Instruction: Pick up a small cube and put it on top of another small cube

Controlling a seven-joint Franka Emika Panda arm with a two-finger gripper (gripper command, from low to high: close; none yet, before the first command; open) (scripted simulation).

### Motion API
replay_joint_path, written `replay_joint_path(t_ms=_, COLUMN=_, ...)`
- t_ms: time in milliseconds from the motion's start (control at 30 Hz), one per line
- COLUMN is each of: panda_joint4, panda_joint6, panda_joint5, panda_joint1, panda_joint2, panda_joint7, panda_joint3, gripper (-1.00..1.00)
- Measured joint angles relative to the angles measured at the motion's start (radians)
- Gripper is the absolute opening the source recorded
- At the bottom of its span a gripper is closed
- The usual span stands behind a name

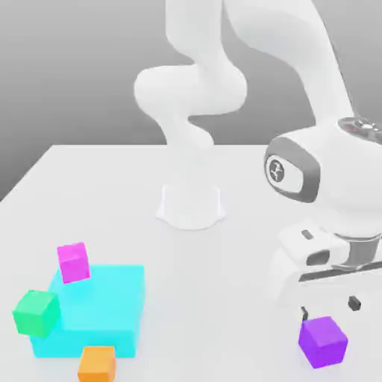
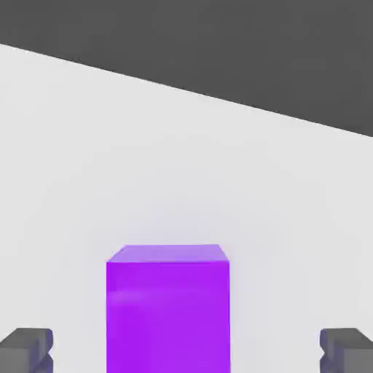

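Note:
The small violet-purple cube [image 1: 323,341] rests on the white table at the front of the exterior view's right. My gripper [image 1: 329,308] hangs just above it, open, its dark fingertips [image 1: 304,312] spread wider than the cube. The hand view shows the cube [image 2: 167,309] between the two fingertips [image 2: 25,348] of the gripper [image 2: 186,350], with a clear gap on each side and nothing gripped. Other small cubes sit at the exterior view's left: a magenta-pink cube [image 1: 73,262], a green cube [image 1: 36,312] and an orange cube [image 1: 97,364].
A large flat cyan block [image 1: 97,310] lies at the front left, with the magenta-pink cube on its far corner and the green and orange cubes against its edges. The arm's white base [image 1: 191,205] stands mid-table. The table's far edge runs behind it.

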Motion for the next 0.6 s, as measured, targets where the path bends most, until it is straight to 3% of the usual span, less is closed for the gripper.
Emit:
replay_joint_path(t_ms=33, panda_joint4=0.008, panda_joint6=0.028, panda_joint5=-0.021, panda_joint1=0.018, panda_joint2=0.037, panda_joint7=0.017, panda_joint3=-0.022, gripper=0.00)
replay_joint_path(t_ms=67, panda_joint4=0.014, panda_joint6=0.051, panda_joint5=-0.039, panda_joint1=0.035, panda_joint2=0.068, panda_joint7=0.030, panda_joint3=-0.042, gripper=-1.00)
replay_joint_path(t_ms=300, panda_joint4=0.015, panda_joint6=0.056, panda_joint5=-0.043, panda_joint1=0.037, panda_joint2=0.073, panda_joint7=0.033, panda_joint3=-0.045, gripper=-1.00)
replay_joint_path(t_ms=467, panda_joint4=-0.018, panda_joint6=-0.062, panda_joint5=0.064, panda_joint1=-0.022, panda_joint2=-0.081, panda_joint7=-0.043, panda_joint3=0.020, gripper=-1.00)
replay_joint_path(t_ms=600, panda_joint4=-0.008, panda_joint6=-0.139, panda_joint5=0.106, panda_joint1=-0.127, panda_joint2=-0.147, panda_joint7=-0.022, panda_joint3=-0.072, gripper=-1.00)
